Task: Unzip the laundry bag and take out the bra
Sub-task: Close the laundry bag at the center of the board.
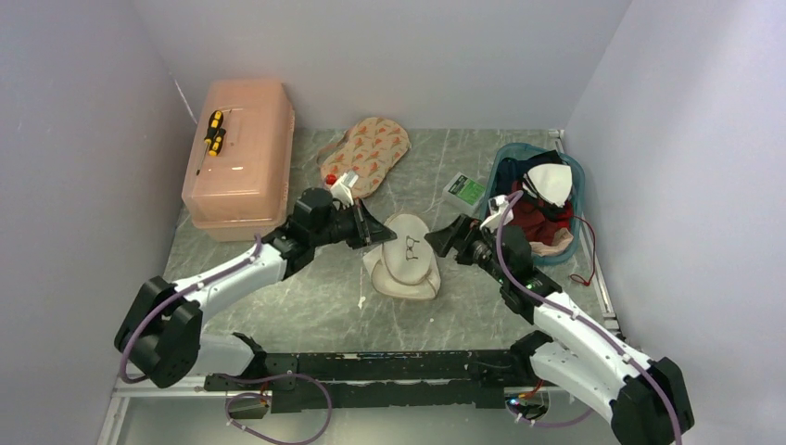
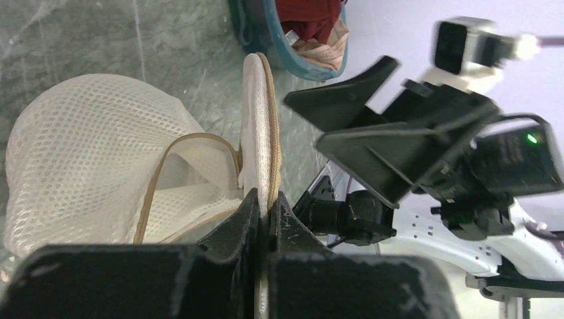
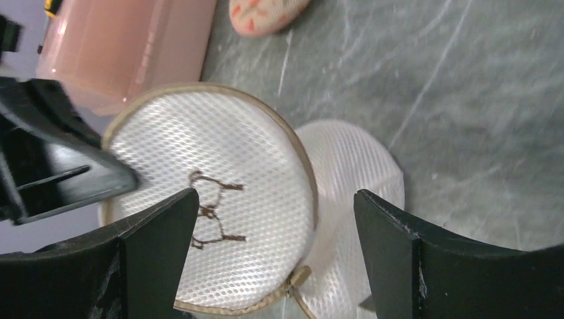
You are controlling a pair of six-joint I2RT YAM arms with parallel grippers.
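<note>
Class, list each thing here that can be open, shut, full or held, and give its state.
laundry bag: open, its round lid lifted off the body and held up at a slant.
left hand: shut on the lid's rim.
right hand: open, facing the lid.
pink box: lid shut.
teal basket: holding clothes.

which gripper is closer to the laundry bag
Left. The left gripper is shut on the lid rim of the bag. The right gripper hangs open just off the lid's other side, apparently not touching.
</note>
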